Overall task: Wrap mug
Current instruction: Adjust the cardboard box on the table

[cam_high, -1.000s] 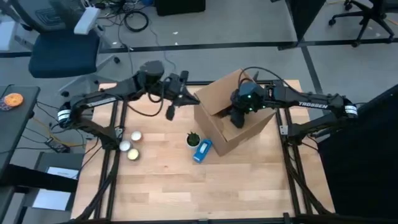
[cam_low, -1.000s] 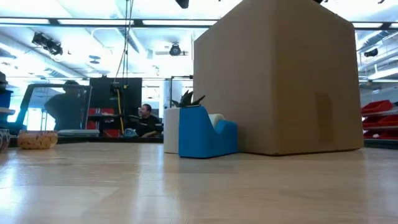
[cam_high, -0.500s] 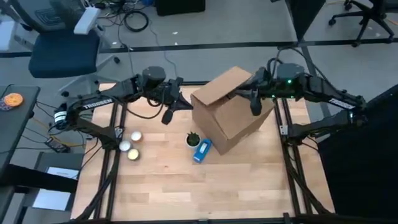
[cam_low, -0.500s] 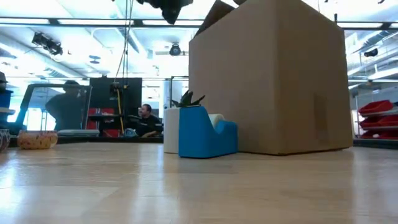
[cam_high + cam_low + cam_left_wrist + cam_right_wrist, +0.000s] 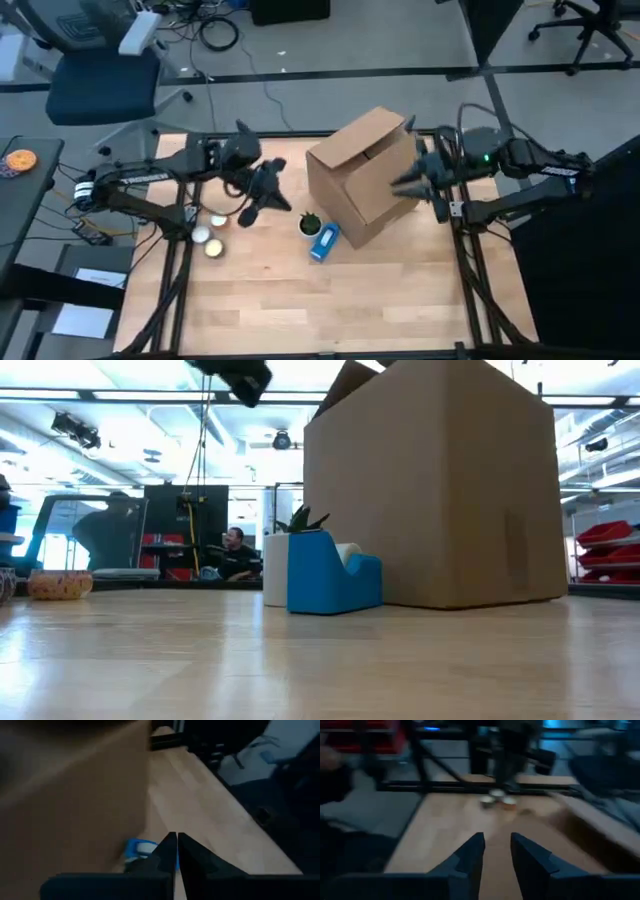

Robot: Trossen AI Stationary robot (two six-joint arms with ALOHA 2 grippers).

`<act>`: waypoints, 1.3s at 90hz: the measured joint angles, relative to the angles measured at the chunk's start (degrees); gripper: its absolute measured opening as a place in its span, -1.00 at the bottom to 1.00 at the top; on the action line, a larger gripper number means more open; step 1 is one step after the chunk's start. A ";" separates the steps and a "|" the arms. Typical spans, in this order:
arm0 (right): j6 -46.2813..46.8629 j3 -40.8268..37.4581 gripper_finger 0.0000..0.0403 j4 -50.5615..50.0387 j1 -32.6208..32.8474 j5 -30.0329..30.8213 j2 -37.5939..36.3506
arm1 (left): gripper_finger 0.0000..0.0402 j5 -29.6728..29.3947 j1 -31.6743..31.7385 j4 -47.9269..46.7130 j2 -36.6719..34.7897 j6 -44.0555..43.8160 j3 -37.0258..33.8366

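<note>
Seemingly little remains. From above, my left claw [image 5: 262, 196] and right claw [image 5: 412, 186] hang either side of the box [image 5: 362, 172], both holding nothing. Level view: no mug visible, likely inside. Wrist views: left fingers [image 5: 167, 851] pressed together, right fingers [image 5: 472, 852] slightly spread.

Grey floor [image 5: 380, 40], blue office chair [image 5: 100, 85]

A big cardboard box [image 5: 435, 485] stands on the desk [image 5: 300, 660]. A blue tape dispenser [image 5: 330, 572] sits just beside it, touching or nearly so.
</note>
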 joint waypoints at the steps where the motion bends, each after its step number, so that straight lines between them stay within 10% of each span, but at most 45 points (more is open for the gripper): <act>1: 0.02 -0.50 -0.62 0.36 0.67 0.02 -0.28 | -1.00 0.02 -0.36 0.91 -0.52 -0.32 -0.81; 29: 14.27 -18.29 -0.63 7.95 15.11 2.16 -9.96 | -1.00 -7.85 -4.61 21.88 -14.78 -9.07 -23.14; 62: 23.64 -41.64 -0.74 21.88 16.93 11.04 -23.72 | -1.00 -18.29 -4.27 45.60 -16.97 -6.78 -39.33; 84: 24.06 -50.38 -0.81 26.54 11.65 31.79 -26.15 | -1.00 -13.29 -2.33 56.52 -16.53 -11.19 -45.32; 117: 16.57 -55.96 -0.90 43.67 -8.63 18.97 -14.70 | -1.00 -7.48 3.60 57.33 -16.74 -11.78 -45.60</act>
